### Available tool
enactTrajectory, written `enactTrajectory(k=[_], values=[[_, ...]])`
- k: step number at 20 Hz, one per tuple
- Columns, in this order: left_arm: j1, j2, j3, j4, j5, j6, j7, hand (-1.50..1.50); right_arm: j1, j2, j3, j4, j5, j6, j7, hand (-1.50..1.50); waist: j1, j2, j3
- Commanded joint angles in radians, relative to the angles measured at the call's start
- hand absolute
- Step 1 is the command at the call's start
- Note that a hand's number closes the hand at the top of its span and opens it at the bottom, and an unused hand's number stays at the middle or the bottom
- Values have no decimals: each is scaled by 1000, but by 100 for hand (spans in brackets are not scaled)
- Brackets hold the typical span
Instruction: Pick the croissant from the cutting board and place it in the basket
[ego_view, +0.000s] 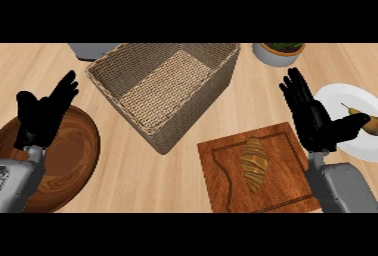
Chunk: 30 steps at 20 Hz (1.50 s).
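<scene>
Nothing done yet, we judge: croissant (254, 164) lies on the board (221, 172), basket (164, 85) sits just up-left of it on the worktop. Pick and place both remain. Right robot hand (310, 112) hovers beside the board, fingers straight and spread, holding nothing. Left robot hand (44, 112) likewise spread, resting above a wooden plate (70, 165).

Golden croissant (254, 164) lying lengthwise on cutting board (221, 185), woven basket (118, 62) apart
</scene>
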Motion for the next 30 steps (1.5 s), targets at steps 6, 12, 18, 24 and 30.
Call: enactTrajectory(k=[6, 12, 18, 24, 30], values=[[-33, 36, -2, -140, -110, 2, -187, 0, -161, 133, 226, -3, 75, 76, 55, 150, 18, 0, 14], [-4, -14, -40, -144, -113, -6, -174, 0, -128, 247, 522, -9, -7, -452, -103, -150, 14, -1, 14], [50, 14, -10, -137, -105, -17, -195, 0, -322, 115, 523, 70, 375, -615, 234, -150, -21, -22, 7], [65, 4, -12, -111, -115, -7, -204, 0, -500, -159, 607, 151, 479, -302, 585, -150, -48, -35, -1], [62, -19, -24, -144, -120, 8, -204, 0, -656, -260, 699, 66, 346, 186, 808, -150, -30, -28, 6]])
